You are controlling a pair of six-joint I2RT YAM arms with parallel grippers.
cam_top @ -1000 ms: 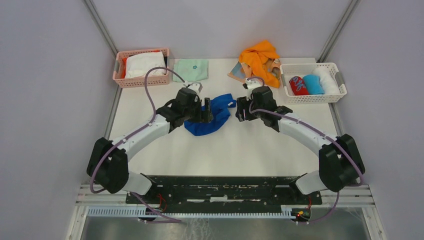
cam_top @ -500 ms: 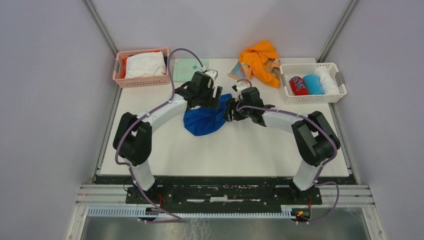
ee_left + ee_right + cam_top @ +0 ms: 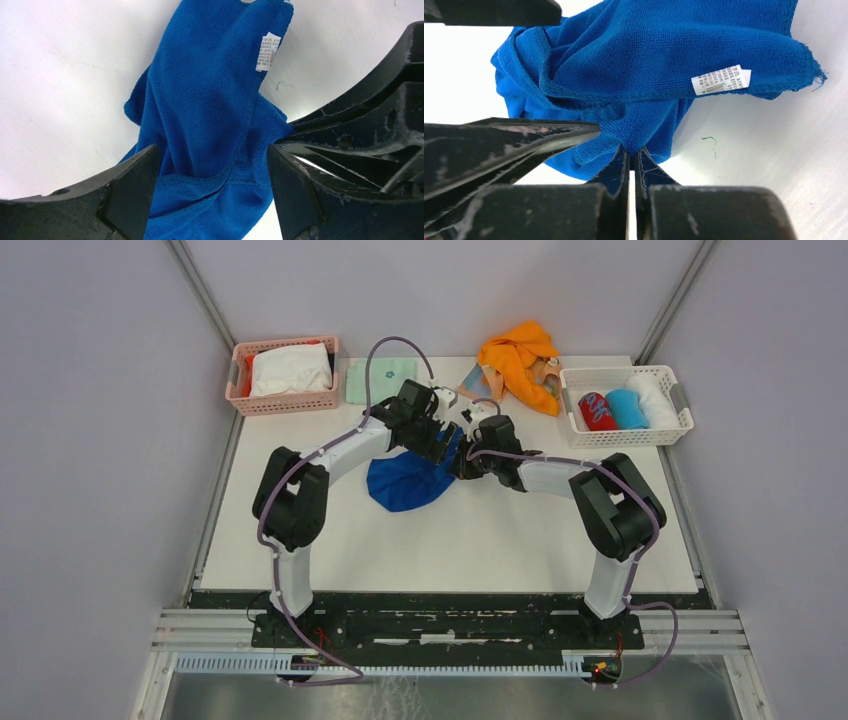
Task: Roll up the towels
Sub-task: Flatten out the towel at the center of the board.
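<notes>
While the left gripper (image 3: 210, 162) stands released, fingers wide apart, the blue towel (image 3: 210, 85) lies crumpled on the table (image 3: 55, 70) between them, touching neither pad as far as I can see.

Right gripper (image 3: 629, 152): clenched, tips pinching a small fold of the towel's hem just ahead of them. White care label (image 3: 721, 80) sits beyond and right of the tips.

Risk: the bite looks thin, so a pull may strip the hem out. If the left fingers close here they take a bunched layer, not a corner, and the towel spreads skewed.

Hidden: how much cloth sits inside the right pinch; the towel's corners, buried in folds; both grippers overlap in the top view. Orange towel (image 3: 515, 355) lies heaped well beyond both.
</notes>
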